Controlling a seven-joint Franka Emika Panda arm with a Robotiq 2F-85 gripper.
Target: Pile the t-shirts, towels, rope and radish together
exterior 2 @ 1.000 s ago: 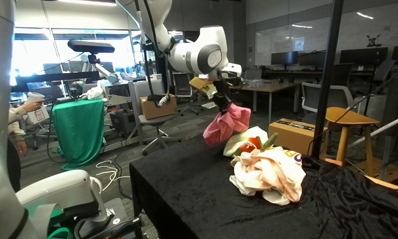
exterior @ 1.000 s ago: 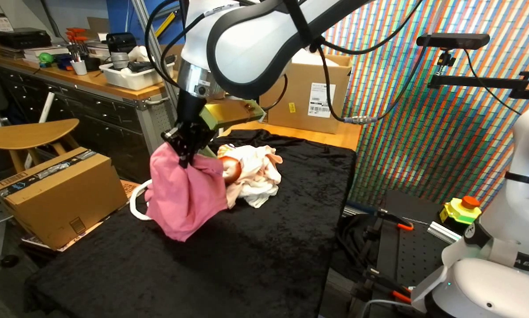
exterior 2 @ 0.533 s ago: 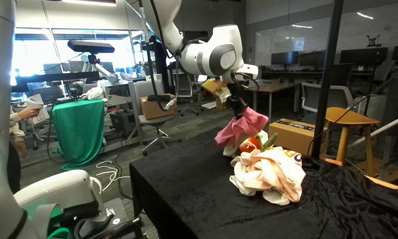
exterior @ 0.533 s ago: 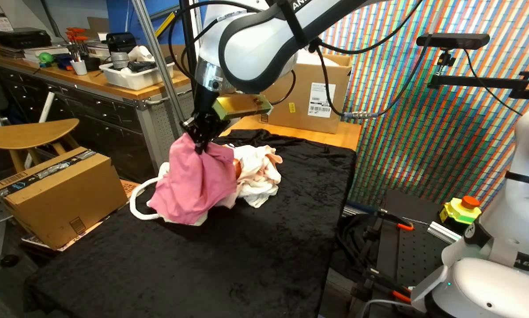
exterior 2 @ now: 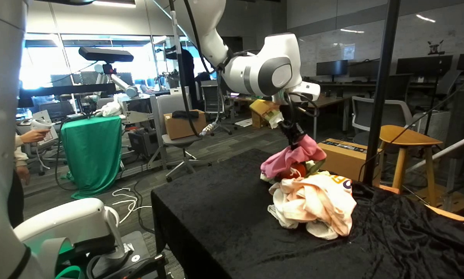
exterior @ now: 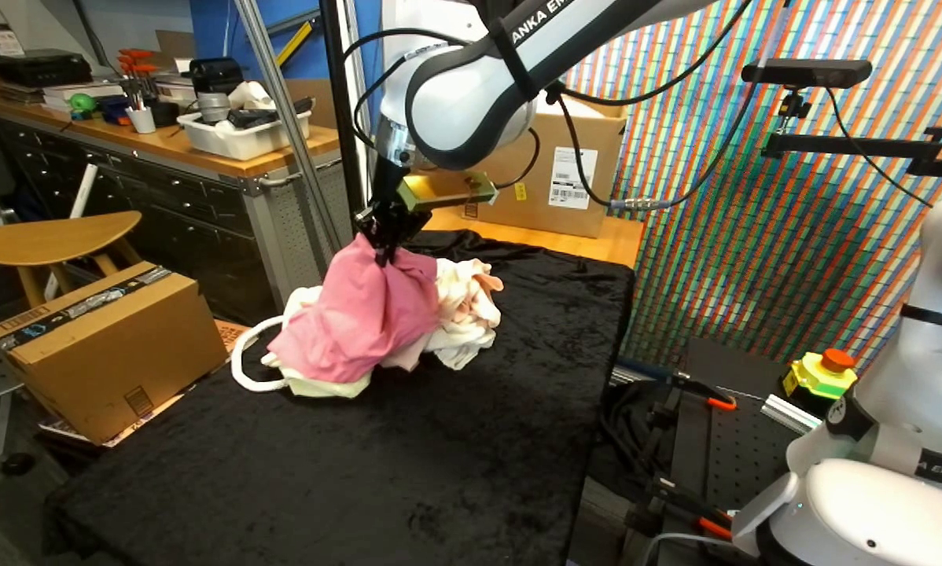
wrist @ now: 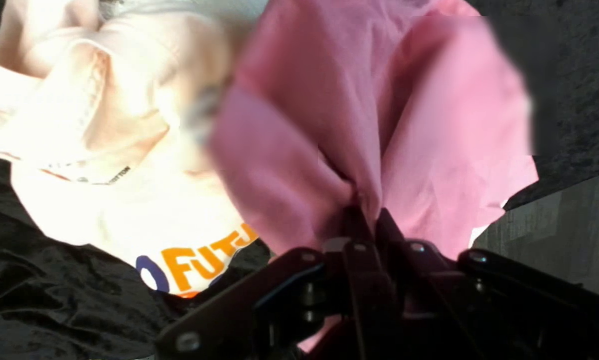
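Observation:
My gripper [exterior: 384, 258] is shut on a pink cloth [exterior: 365, 314], pinching it near its top. In the wrist view, folds of the pink cloth [wrist: 339, 100] fan out beyond the gripper [wrist: 370, 215]. The cloth drapes over a pale yellow-green cloth [exterior: 329, 387] and partly over the radish [exterior 2: 299, 169], whose red side still shows in an exterior view. Beside them lies a heap of peach and white cloth [exterior 2: 313, 197], including a shirt with orange lettering [wrist: 187, 265]. The rope [exterior: 263, 386], a white loop, pokes out from under the cloths; the rest of it is hidden.
A black-covered table [exterior: 439, 479] carries everything. A cardboard box [exterior: 109, 346] stands beyond one table edge, and a bigger carton [exterior: 546, 181] stands behind the far edge. A dark upright pole [exterior 2: 383, 89] rises next to the table.
The gripper has carried the pink cloth over towards the peach and white heap and lower. The cloth now covers much of the pale cloth and part of the radish.

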